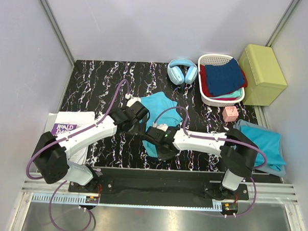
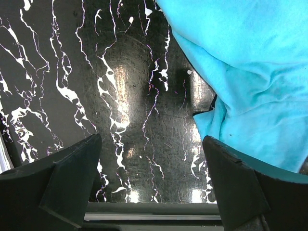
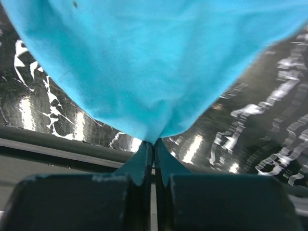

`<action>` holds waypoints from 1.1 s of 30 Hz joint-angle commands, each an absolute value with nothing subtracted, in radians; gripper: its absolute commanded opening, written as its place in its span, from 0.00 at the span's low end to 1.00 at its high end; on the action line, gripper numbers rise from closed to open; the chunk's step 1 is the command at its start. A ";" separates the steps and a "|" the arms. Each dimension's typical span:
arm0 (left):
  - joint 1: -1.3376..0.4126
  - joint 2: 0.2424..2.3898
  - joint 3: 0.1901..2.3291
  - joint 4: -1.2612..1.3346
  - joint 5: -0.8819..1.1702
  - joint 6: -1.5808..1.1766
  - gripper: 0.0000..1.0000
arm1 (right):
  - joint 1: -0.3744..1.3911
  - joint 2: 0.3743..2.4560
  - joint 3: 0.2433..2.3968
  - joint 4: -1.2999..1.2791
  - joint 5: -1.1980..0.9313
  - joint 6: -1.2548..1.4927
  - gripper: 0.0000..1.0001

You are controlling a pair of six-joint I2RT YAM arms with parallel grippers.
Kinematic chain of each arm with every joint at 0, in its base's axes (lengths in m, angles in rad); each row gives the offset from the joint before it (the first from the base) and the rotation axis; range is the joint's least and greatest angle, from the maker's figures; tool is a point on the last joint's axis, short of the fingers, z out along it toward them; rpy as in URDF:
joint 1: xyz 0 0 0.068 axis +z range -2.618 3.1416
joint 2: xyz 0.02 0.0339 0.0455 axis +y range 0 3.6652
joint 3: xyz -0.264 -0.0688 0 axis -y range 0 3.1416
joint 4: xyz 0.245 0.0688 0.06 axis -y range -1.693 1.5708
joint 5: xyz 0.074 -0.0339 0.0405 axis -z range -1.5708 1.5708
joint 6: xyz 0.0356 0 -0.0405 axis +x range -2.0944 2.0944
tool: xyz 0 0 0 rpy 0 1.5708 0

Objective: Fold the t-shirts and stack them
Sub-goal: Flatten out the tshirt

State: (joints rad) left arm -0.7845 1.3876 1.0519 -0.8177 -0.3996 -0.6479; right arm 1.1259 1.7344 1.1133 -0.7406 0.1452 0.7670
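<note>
My right claw (image 3: 154, 144) is pinched tight on the near edge of the crumpled t-shirt (image 3: 154, 62). The cloth fans out ahead of my fingertips over the black marbled table (image 3: 269, 125). My left claw (image 2: 151, 144) stands wide apart, gripping nothing, with that same shirt just to its right. Well off to my right claw's right, a second t-shirt (image 1: 265, 143) lies at the table's edge.

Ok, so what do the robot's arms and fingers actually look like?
Both the left arm and the right arm have white links joined by bulky black joint housings. A purple cable loops along each one. The left fingers and the right fingers are dark, matte, wedge-shaped blocks that taper toward their tips.
</note>
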 commanded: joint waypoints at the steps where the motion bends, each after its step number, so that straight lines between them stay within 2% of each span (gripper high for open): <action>1: -0.785 1.382 1.060 -0.802 -0.434 -0.647 0.93 | 1.138 1.597 1.268 -0.883 0.305 0.795 0.00; 3: -0.785 1.384 1.065 -0.799 -0.437 -0.644 0.93 | 1.128 1.565 1.372 -1.006 0.423 0.764 0.00; 8: -0.785 1.391 1.077 -0.792 -0.433 -0.640 0.93 | 1.024 1.578 1.866 -1.218 0.596 0.579 0.00; 15: -0.782 1.388 1.089 -0.778 -0.433 -0.647 0.93 | 0.948 1.802 2.625 -1.399 0.758 0.361 0.00; 25: -0.770 1.394 1.114 -0.781 -0.451 -0.647 0.94 | 0.896 1.773 2.806 -1.276 0.781 0.327 0.00; 33: -0.762 1.416 1.186 -0.785 -0.433 -0.646 0.94 | 0.897 1.635 2.635 -1.172 0.770 0.324 0.00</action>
